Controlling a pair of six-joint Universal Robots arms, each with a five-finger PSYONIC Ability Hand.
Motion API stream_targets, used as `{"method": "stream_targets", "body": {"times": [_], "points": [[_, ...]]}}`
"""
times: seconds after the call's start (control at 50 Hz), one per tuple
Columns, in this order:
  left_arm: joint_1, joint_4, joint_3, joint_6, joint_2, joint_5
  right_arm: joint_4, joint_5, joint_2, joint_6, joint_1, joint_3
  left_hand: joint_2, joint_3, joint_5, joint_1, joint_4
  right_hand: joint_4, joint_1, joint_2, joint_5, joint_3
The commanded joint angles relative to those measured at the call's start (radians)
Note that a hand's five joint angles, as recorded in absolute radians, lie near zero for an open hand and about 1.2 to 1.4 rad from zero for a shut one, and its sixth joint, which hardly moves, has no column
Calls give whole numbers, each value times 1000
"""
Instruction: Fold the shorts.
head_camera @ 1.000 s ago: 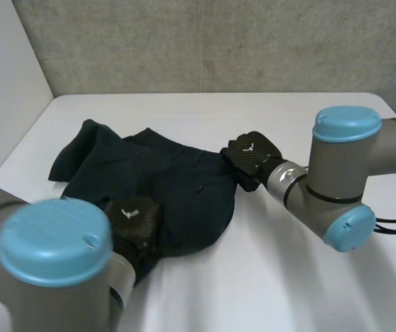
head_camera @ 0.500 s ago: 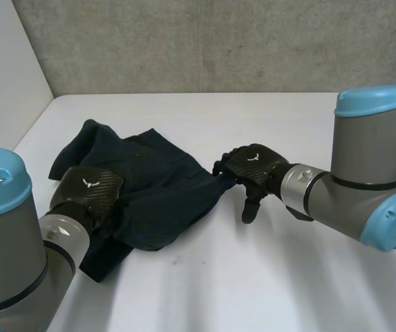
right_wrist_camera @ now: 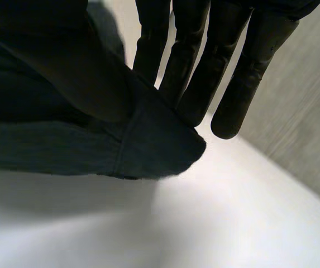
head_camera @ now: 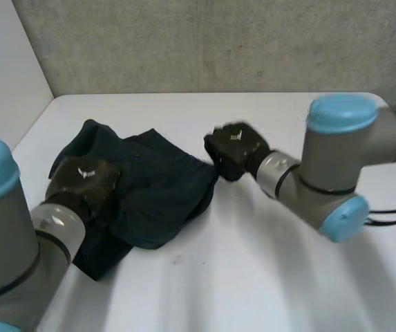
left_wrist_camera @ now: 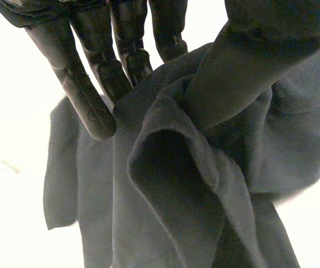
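We see the left hand (head_camera: 83, 183) on the left side of the shorts (head_camera: 159, 183); in the left wrist view its thumb and straight fingers (left_wrist_camera: 92, 106) pinch a raised, looped fold of the cloth (left_wrist_camera: 176, 184), which the head view hides under the hand's back; the shorts are dark navy, a soft matte weave, bunched and rumpled, lying left of the middle of the smooth white table (head_camera: 267, 277); one leg trails toward the near edge beside the left arm; the right hand (head_camera: 236, 149) sits at the shorts' right edge; its wrist view shows the thumb (right_wrist_camera: 53, 67) pressing a stitched hem corner (right_wrist_camera: 154, 145) against nearly straight fingers, so it has hold of the cloth; a rough grey concrete wall (head_camera: 218, 41) stands behind the table.
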Motion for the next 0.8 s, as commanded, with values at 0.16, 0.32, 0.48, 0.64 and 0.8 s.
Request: {"method": "stream_targets", "body": {"times": [0.16, 0.32, 0.48, 0.64, 0.8], "points": [[68, -92, 307, 5, 268, 143, 126, 63, -537, -19, -87, -49, 199, 222, 225, 278, 200, 206, 432, 217, 240, 211], [84, -221, 531, 0, 389, 184, 208, 83, -703, -14, -87, -137, 199, 222, 225, 278, 200, 206, 432, 217, 240, 211], [78, -264, 594, 0, 417, 195, 298, 102, -722, -14, -85, -171, 199, 222, 225, 278, 200, 206, 432, 217, 240, 211], [86, -244, 485, -6, 284, 218, 361, 131, -601, -19, -90, -119, 199, 222, 225, 278, 200, 206, 432, 217, 240, 211], [88, -128, 573, -1, -133, 222, 331, 169, -369, -43, -88, -101, 199, 222, 225, 278, 200, 206, 432, 217, 240, 211]]}}
